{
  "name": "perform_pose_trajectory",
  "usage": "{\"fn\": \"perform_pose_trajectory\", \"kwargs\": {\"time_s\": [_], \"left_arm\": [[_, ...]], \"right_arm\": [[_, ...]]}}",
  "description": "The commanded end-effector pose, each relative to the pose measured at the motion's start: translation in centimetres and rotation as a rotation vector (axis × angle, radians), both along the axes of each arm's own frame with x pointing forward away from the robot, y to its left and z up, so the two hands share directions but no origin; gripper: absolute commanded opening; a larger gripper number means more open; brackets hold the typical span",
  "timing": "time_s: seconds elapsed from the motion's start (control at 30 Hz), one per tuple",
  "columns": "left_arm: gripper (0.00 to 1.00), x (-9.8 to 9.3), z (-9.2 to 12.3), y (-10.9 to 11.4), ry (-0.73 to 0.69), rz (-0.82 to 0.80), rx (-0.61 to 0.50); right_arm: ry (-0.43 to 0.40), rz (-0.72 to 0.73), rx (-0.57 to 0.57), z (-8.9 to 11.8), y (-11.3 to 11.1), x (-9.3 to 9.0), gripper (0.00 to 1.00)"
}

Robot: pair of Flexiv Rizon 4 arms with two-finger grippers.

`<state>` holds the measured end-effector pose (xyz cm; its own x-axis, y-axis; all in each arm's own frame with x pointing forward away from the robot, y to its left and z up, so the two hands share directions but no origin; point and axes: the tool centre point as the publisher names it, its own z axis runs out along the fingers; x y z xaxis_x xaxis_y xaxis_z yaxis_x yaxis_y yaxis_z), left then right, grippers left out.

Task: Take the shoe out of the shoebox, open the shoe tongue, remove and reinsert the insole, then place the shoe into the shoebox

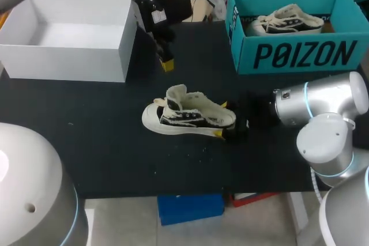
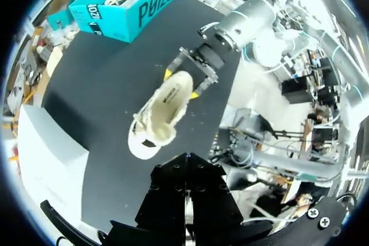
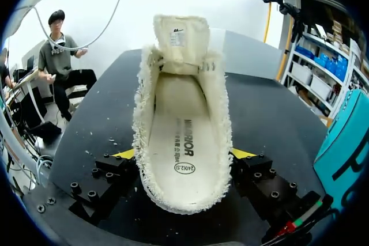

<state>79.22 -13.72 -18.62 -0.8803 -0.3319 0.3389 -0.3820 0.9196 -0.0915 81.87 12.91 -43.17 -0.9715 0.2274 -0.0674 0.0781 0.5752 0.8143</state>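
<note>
A cream and black high-top shoe (image 1: 187,116) stands upright on the black table (image 1: 104,142), toe to the left. Its tongue (image 3: 181,38) is pulled up and the insole (image 3: 176,136) lies inside. My right gripper (image 3: 184,154) is shut on the shoe's heel, one yellow tip at each side, as the head view also shows for the right gripper (image 1: 232,129). My left gripper (image 1: 166,63) hangs shut and empty above the table, behind the shoe. The left wrist view looks down on the shoe (image 2: 164,105) ahead of the left gripper (image 2: 185,197). The teal shoebox (image 1: 294,56) stands at the back right.
A second shoe (image 1: 285,20) lies in the teal shoebox. An open white box (image 1: 63,61) stands at the back left. Bare table spreads in front of the held shoe and to its left.
</note>
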Motion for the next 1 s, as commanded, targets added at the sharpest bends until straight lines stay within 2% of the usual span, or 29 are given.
{"fn": "perform_pose_trajectory", "kwargs": {"time_s": [0.03, 0.23, 0.33, 0.53, 0.7, 1.0], "left_arm": [[0.0, 0.9, -0.1, -0.3, 0.035, -0.201, -0.002], [0.0, 1.5, -1.3, -3.6, -0.13, -0.38, 0.022], [0.0, 1.9, -2.0, -4.6, -0.153, -0.398, 0.071], [0.0, 2.9, -3.6, -6.5, -0.22, -0.484, 0.047], [0.0, 3.6, -5.5, -7.6, -0.214, -0.512, 0.016], [0.0, 4.5, -9.3, -8.3, -0.137, -0.5, 0.003]], "right_arm": [[0.002, 0.0, -0.003, 0.0, 0.0, 0.1, 0.0], [0.002, 0.0, -0.003, 0.0, 0.0, 0.1, 0.0], [0.002, 0.0, -0.003, 0.0, 0.0, 0.1, 0.0], [0.002, 0.0, -0.003, 0.0, 0.0, 0.1, 0.0], [0.002, 0.0, -0.003, 0.0, 0.0, 0.1, 0.0], [0.002, 0.0, -0.003, 0.0, 0.0, 0.1, 0.0]]}}
